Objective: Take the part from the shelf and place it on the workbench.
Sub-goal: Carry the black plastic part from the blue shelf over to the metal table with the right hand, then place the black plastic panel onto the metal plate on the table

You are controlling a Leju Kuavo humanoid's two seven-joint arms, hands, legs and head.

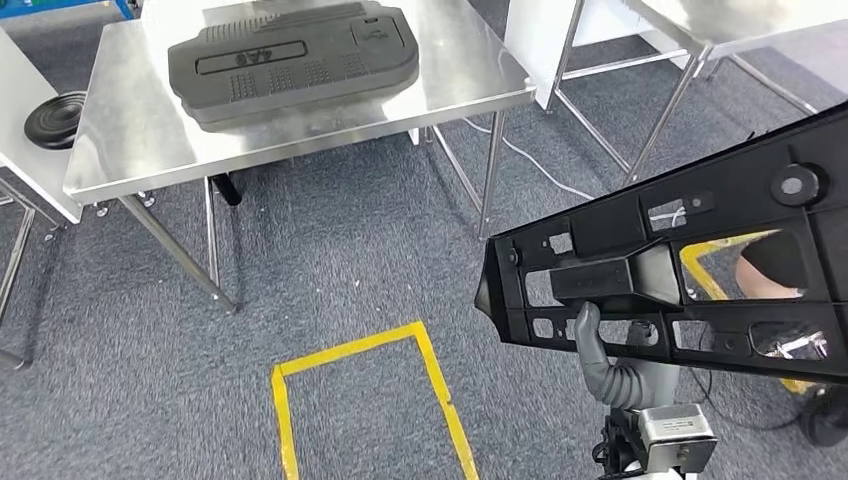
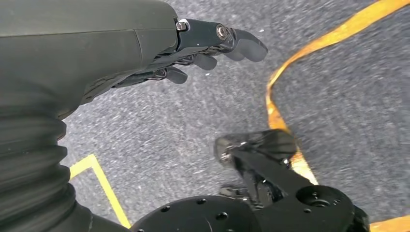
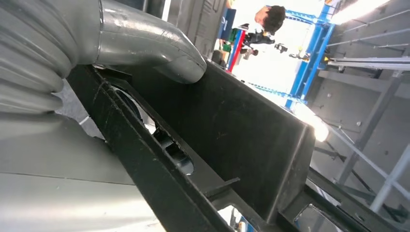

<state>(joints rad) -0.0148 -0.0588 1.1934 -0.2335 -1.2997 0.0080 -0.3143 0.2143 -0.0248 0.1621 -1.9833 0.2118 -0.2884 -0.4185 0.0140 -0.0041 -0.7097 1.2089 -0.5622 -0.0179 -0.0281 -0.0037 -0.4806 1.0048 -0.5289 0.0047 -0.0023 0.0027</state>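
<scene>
The left hand [image 2: 212, 46] hangs over carpet, fingers loosely apart, holding nothing. The workbench [image 1: 130, 140] sits at eleven o'clock, already bearing dark parts. At three o'clock the right hand [image 1: 600, 355] grips the part [image 1: 690, 270] aloft: carrying stage, I judge; next, approach and lower.

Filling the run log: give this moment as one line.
right hand grips black plastic frame part | left hand hangs free over grey carpet | steel workbench ahead, dark moulded part on it
</scene>
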